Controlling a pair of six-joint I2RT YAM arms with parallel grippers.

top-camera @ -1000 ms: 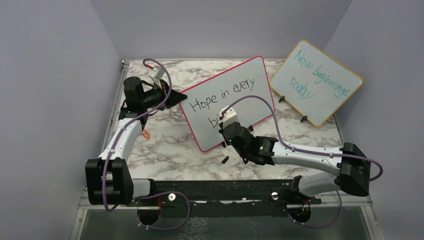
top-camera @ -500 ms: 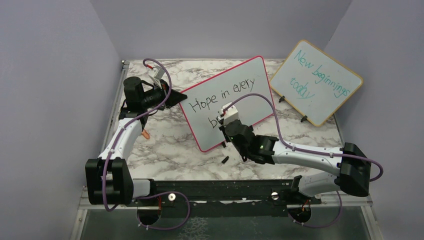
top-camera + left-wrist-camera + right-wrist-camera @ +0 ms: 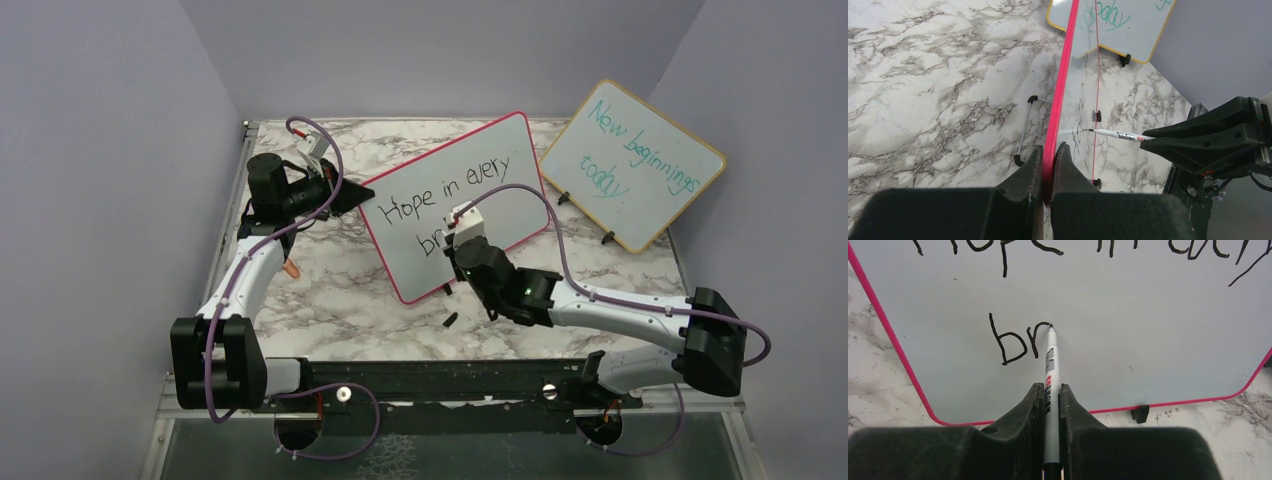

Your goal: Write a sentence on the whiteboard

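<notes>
- Right gripper (image 3: 1050, 391): the fingers are closed on the barrel of a marker (image 3: 1050, 367), which runs straight out from between them. This lengthwise hold is judged to keep the tip steady and aimed at the writing surface.
- Marker tip: it is seen ahead of the right fingertips, touching the whiteboard (image 3: 1148, 330) at the end of the hook of the "r", where the stroke can be carried into the next letter.
- Sentence (image 3: 441, 196): black handwriting is set in two lines. "Hope in every" is complete on the upper line, beyond the tip, and only "br" is written on the lower line, just left of the tip. The last word is judged unfinished.
- Whiteboard: a white panel with rounded corners and a thin pink-red frame is propped at a slant on small black feet (image 3: 1140, 413) on the marble table (image 3: 330, 290), its face turned toward the right fingers.
- Left gripper (image 3: 1049, 150): the fingers are clamped on the frame at the board's left edge, with the pink rim running away between them. The board is apparently braced in this way against the push of the marker.
- Second board (image 3: 632, 165): wooden-framed and written in teal, it is set well beyond and to the right of the right fingers and is touched by neither gripper.
</notes>
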